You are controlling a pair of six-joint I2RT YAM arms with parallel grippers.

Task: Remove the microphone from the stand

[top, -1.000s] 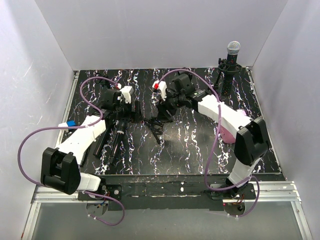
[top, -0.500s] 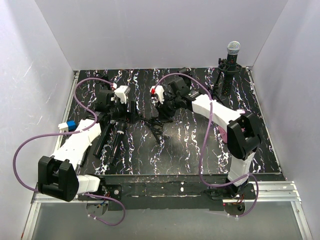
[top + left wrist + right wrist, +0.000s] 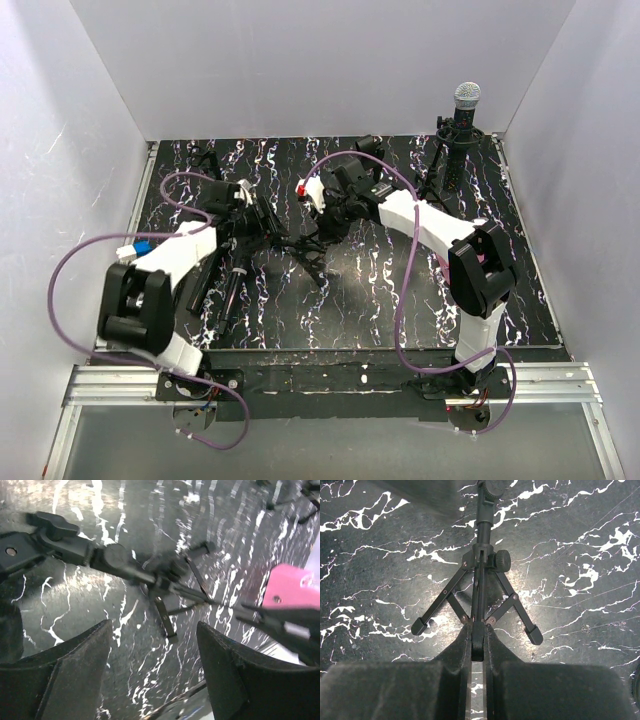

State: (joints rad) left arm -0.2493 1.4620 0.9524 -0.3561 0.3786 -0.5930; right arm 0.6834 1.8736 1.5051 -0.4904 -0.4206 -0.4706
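**Right gripper clamps fallen tripod; microphone sits apart**

White walls (image 3: 300, 60) box in a black, white-veined marble-look tabletop (image 3: 380, 300). A black folding tripod (image 3: 479, 562) lies on its side mid-table. The right gripper (image 3: 477, 636) is pinched tight on the tripod's middle leg (only the right wrist view shows this). The left gripper (image 3: 154, 630) gapes just left of the tripod, holding nothing. The silver-headed microphone (image 3: 466, 97) sits in its upright black stand (image 3: 452, 160), well right of and beyond the tripod.
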